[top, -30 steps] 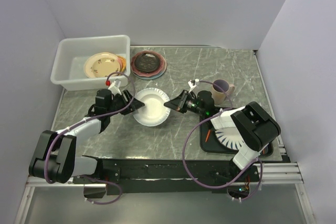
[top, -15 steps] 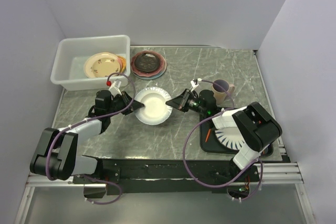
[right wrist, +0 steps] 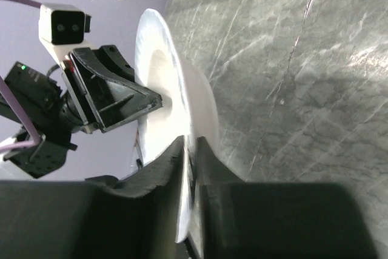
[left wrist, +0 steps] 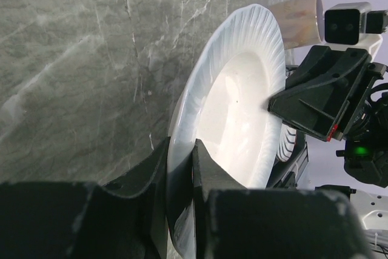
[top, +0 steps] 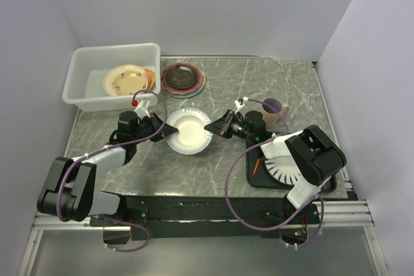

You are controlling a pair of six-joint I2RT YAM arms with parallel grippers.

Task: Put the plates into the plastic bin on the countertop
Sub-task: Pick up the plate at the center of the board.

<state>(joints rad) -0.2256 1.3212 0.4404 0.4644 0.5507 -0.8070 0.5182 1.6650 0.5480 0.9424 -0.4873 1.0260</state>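
Clamping opposite rims of white plate (top: 187, 134), left end effector (top: 168, 131), right end effector (top: 209, 126), both clenched, plate face up

Grey-green marble-look countertop (top: 284, 82): smooth, lightly polished, with pale glare patches between thin white veins. White round plate with a ribbed rim (left wrist: 242, 89): smooth well with a soft sheen, crimped edge, paper or thin foam by the look. Left gripper (left wrist: 182, 153) and right gripper (right wrist: 189, 150): hard black plastic, matt. Translucent white rectangular plastic bin (top: 84, 63): milky, smooth, semi-gloss. Round tan-gold plate (top: 126, 79) inside: glazed, shiny. Round dark brown pink-rimmed plate (top: 182, 77): glossy too. Black rectangular tray (top: 254, 180): dull plastic.
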